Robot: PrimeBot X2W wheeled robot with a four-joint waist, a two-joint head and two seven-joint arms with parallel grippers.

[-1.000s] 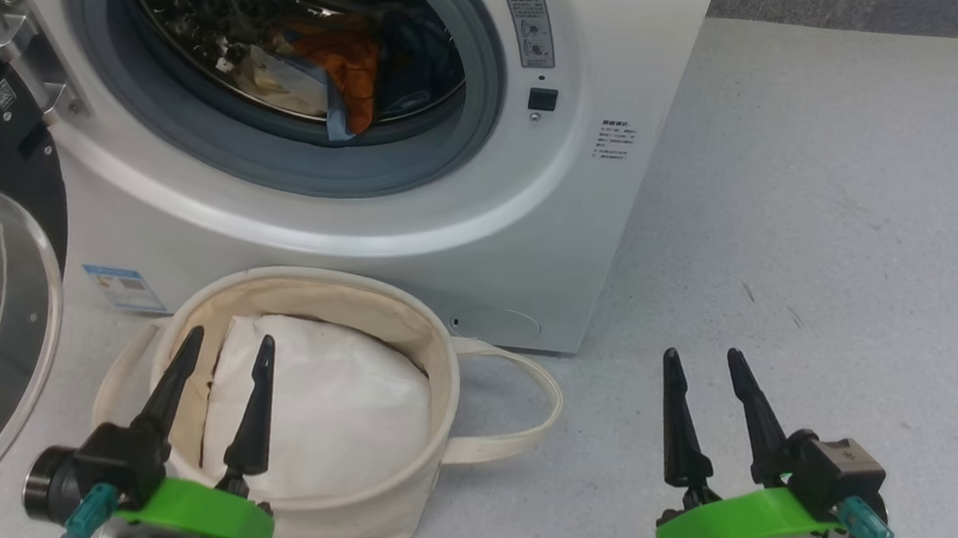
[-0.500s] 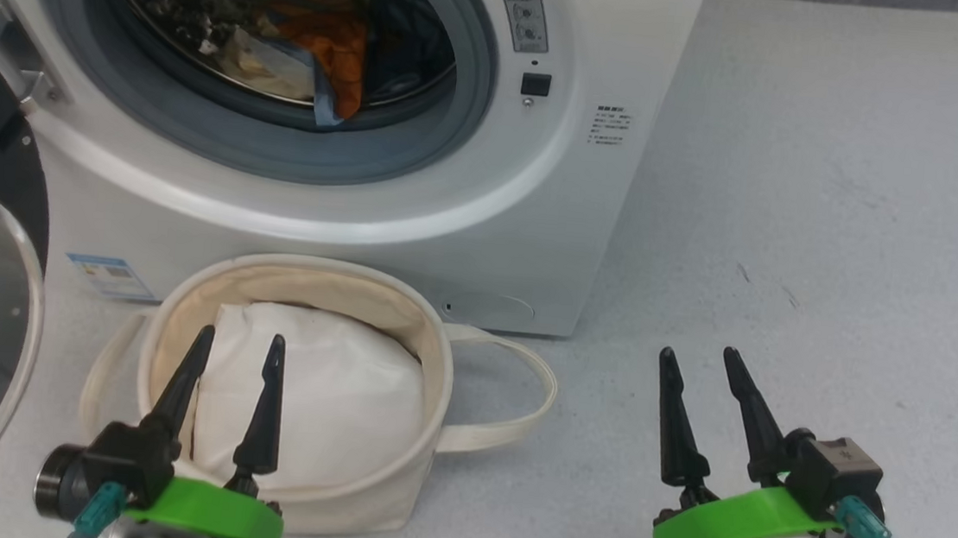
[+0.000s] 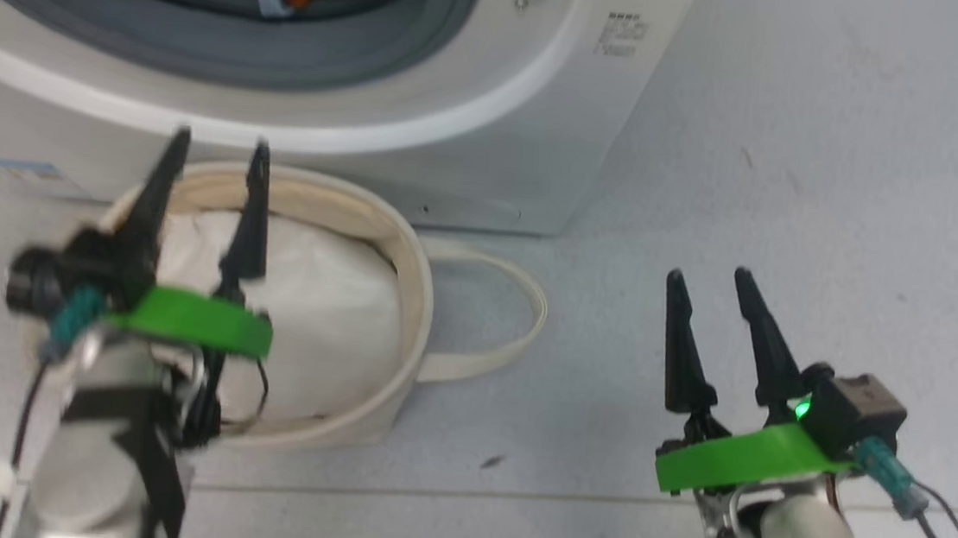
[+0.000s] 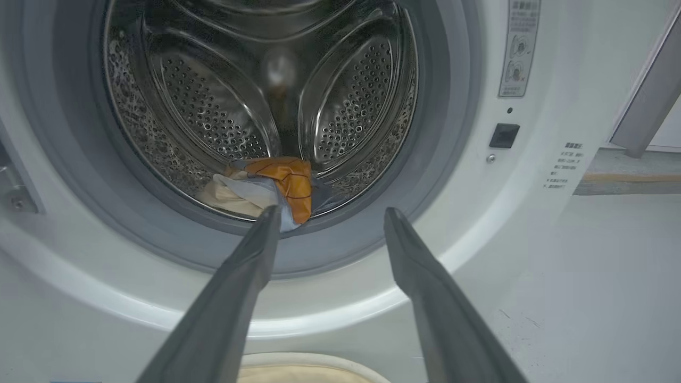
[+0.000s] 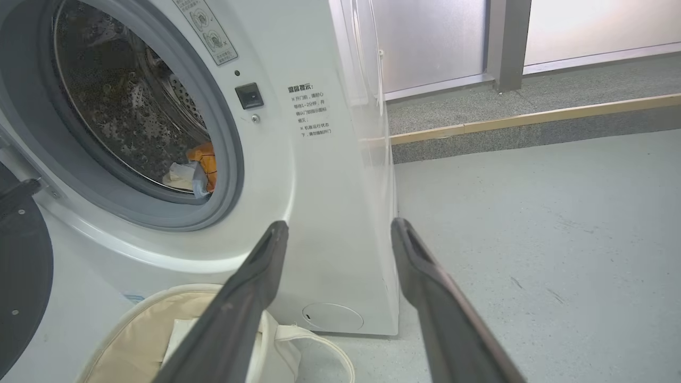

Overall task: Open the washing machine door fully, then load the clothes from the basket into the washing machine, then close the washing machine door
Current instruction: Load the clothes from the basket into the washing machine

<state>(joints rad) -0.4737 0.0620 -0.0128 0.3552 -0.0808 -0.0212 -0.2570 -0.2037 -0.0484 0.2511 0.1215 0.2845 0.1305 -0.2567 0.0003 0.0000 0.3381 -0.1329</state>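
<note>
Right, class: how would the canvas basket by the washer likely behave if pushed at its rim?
Probably floppy: the basket has a thin cloth rim that may buckle. The white bag filling it likely props the walls. On the smooth floor it may slide rather than tip.

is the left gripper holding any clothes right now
No, the left gripper stands open and empty, while the clothes lie inside the drum.
</note>
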